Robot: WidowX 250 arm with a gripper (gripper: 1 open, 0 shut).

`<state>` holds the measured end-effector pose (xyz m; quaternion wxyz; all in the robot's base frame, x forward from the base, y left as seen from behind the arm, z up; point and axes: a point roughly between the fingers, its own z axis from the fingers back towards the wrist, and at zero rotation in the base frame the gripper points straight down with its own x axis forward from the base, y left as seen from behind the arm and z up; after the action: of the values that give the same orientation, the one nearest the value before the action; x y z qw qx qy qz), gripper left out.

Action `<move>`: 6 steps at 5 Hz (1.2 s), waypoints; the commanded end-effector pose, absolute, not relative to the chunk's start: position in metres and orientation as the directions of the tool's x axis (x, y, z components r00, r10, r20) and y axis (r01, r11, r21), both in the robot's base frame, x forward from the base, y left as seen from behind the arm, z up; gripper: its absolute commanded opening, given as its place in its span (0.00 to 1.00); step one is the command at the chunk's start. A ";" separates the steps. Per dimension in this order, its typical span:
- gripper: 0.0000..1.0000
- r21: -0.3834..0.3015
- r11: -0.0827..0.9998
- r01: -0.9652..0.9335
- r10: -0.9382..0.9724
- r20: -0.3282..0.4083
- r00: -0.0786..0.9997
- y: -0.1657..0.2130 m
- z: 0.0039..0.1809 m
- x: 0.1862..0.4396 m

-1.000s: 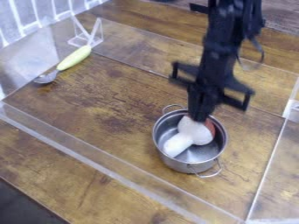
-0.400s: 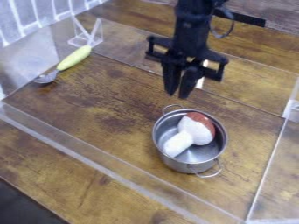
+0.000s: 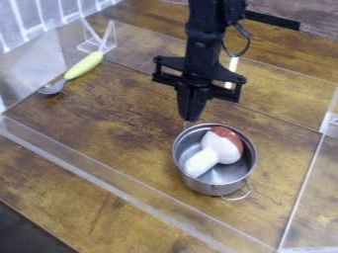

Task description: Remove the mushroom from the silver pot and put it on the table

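The mushroom [image 3: 214,150], white stem and reddish-brown cap, lies inside the silver pot [image 3: 192,170] at the lower right of the camera view. The pot stands on the dark wood table [image 3: 113,114]. My gripper [image 3: 193,114] hangs pointing straight down just above and to the left of the pot's far rim, clear of the mushroom. Its fingers are pressed together and hold nothing.
A spoon lies at the upper left, with a yellow-green handle and a grey metal bowl. Clear plastic strips [image 3: 119,183] run along the table's front and sides, and a clear stand [image 3: 95,42] sits at the back left.
My gripper has lifted out of the pot without the mushroom and moved up-left in the picture. It opened briefly and has shut again. The mushroom stays in the pot.
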<state>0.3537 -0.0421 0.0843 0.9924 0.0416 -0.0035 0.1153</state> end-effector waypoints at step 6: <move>0.00 0.040 0.894 -0.447 0.440 0.119 0.890 -0.005 0.124 0.351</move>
<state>0.3505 -0.0123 0.0980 0.9751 0.0428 -0.0178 0.2170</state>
